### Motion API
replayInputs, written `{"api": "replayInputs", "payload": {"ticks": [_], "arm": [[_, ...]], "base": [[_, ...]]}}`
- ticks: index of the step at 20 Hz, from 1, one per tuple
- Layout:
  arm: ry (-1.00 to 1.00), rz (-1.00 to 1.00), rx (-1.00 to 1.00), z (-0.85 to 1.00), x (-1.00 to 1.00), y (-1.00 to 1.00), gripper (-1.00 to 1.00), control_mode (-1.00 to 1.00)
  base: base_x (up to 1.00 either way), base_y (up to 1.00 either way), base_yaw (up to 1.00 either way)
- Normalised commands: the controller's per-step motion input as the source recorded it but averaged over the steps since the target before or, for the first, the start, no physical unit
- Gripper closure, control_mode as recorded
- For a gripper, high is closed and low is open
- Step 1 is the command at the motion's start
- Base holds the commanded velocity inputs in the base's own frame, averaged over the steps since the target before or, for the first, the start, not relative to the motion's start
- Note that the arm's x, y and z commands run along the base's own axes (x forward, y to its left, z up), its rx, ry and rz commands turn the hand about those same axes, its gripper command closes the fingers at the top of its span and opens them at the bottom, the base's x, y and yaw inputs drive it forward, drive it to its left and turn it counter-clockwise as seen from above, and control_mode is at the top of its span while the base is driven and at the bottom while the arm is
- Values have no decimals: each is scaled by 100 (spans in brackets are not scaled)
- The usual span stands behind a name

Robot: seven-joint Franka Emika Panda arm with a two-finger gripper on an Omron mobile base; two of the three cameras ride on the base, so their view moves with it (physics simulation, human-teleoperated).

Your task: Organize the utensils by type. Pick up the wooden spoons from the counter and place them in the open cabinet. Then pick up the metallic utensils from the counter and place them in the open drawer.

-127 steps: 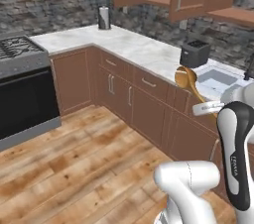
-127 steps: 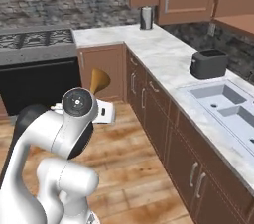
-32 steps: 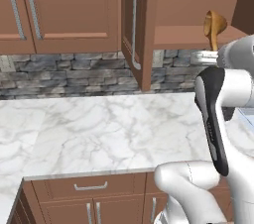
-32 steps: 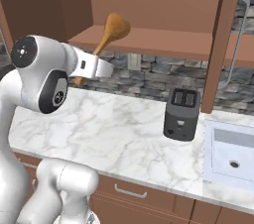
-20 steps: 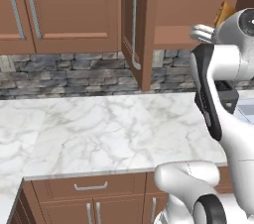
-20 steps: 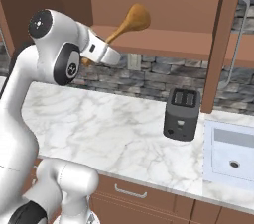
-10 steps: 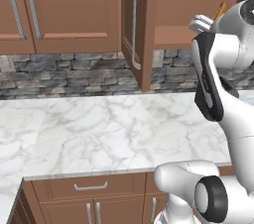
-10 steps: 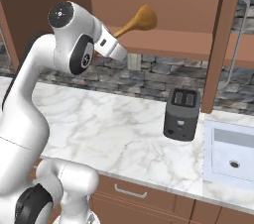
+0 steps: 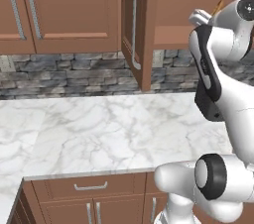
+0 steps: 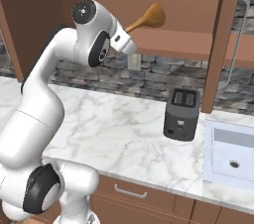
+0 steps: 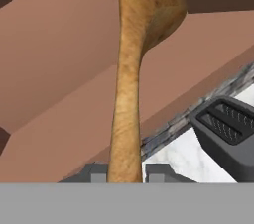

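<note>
My gripper (image 11: 125,171) is shut on the handle of the large golden-brown wooden spoon (image 11: 128,104). Its broad bowl (image 10: 154,16) reaches into the open cabinet (image 10: 188,44), just above the inner shelf. From the left base view, the hand (image 9: 199,18) is raised at the cabinet's opening, and a sliver of the spoon (image 9: 217,8) shows past it. The cabinet's door (image 9: 141,25) stands swung out with its silver bar handle (image 9: 135,26). Below lies the white marble counter (image 9: 99,124), and I see no utensils on the part in view.
A black toaster (image 10: 182,114) stands on the counter under the cabinet, also seen close to the hand (image 11: 228,129). A sink (image 10: 233,158) is set into the counter to the right. Closed wall cabinets (image 9: 59,10) hang to the left. A stone backsplash (image 9: 64,74) runs behind.
The arm has risen and reached further forward, carrying the wooden spoon deeper into the open cabinet. The grip on the handle is unchanged.
</note>
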Motion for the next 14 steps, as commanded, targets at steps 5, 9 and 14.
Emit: {"api": "replayInputs", "payload": {"ticks": [5,9,14], "arm": [[-1,-2,0,-1,80,-7,100,-100],[1,-4,0,-9,69,-15,100,-100],[1,-3,2,-7,63,-22,100,-100]], "base": [[0,0,0],[0,0,0],[0,0,0]]}}
